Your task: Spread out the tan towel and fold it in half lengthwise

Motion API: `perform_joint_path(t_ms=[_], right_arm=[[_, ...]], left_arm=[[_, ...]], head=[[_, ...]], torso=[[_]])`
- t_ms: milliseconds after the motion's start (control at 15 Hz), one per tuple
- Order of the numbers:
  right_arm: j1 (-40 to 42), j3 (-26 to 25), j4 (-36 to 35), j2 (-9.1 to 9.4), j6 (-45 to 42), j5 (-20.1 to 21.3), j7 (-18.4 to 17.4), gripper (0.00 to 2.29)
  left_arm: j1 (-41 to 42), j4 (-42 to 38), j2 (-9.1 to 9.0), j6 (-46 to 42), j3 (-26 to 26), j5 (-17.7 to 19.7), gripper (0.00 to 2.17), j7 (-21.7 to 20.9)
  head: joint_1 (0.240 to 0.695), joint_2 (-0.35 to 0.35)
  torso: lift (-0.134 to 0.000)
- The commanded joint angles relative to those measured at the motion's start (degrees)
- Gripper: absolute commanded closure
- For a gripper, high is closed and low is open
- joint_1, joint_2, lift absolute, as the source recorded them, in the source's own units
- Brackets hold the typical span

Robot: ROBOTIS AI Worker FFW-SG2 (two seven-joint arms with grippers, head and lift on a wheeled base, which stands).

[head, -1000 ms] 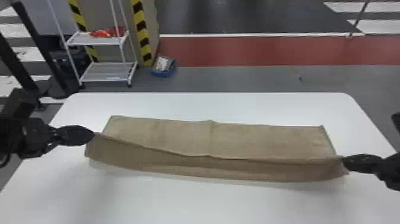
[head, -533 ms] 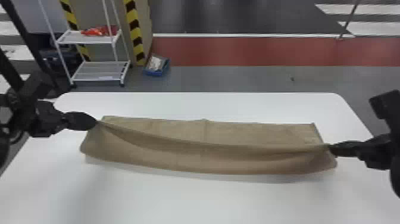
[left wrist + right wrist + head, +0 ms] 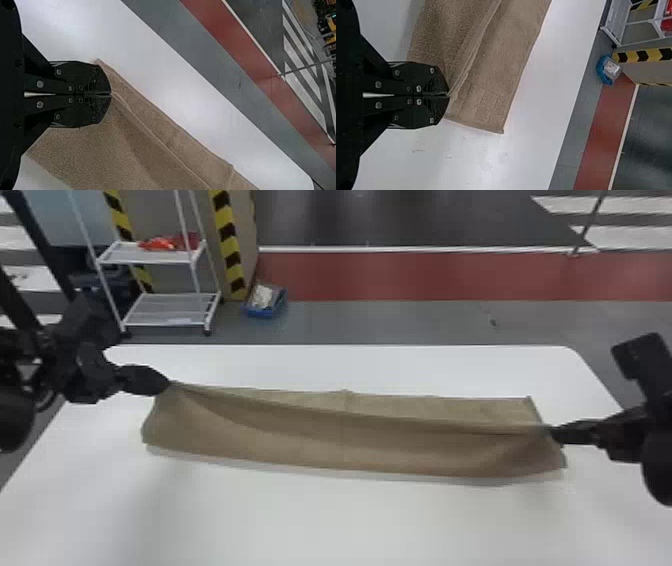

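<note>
Carrying the tan towel (image 3: 320,445) farther over, your left fingers (image 3: 111,94) and right fingers (image 3: 449,95) grip its edge. Fold looks nearly lined up left; right lags.

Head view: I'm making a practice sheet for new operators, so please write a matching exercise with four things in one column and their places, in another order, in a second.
Things
1. tan towel
2. left gripper
3. blue bin
4. right gripper

Places
A. on the grey floor, beyond the white table
B. at the robot's right end of the tan towel
C. stretched between the left gripper and the right gripper
D. at the robot's left end of the tan towel

Pairs: 1-C, 2-D, 3-A, 4-B
</note>
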Motion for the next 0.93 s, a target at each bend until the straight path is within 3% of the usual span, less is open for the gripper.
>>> perform_joint_path(t_ms=[0,333,867], right_arm=[[-2.2,0.4,2.7,0.04,0.1,0.8,0.0,1.19],[-7.7,0.7,6.9,-0.13,0.3,0.7,1.2,1.19],[-13.5,1.9,14.8,-1.01,-1.0,2.7,1.8,1.19]], left_arm=[[-1.9,2.7,-0.03,-0.7,-1.8,-0.7,1.7,0.4],[-3.9,5.7,-0.03,-2.3,-2.8,-3.4,1.7,0.4],[-6.5,10.4,0.23,-3.5,-5.2,-4.8,1.7,2.7]], head=[[0.695,0.007],[0.695,0.001],[0.695,0.011]], torso=[[-0.125],[-0.125],[-0.125]])
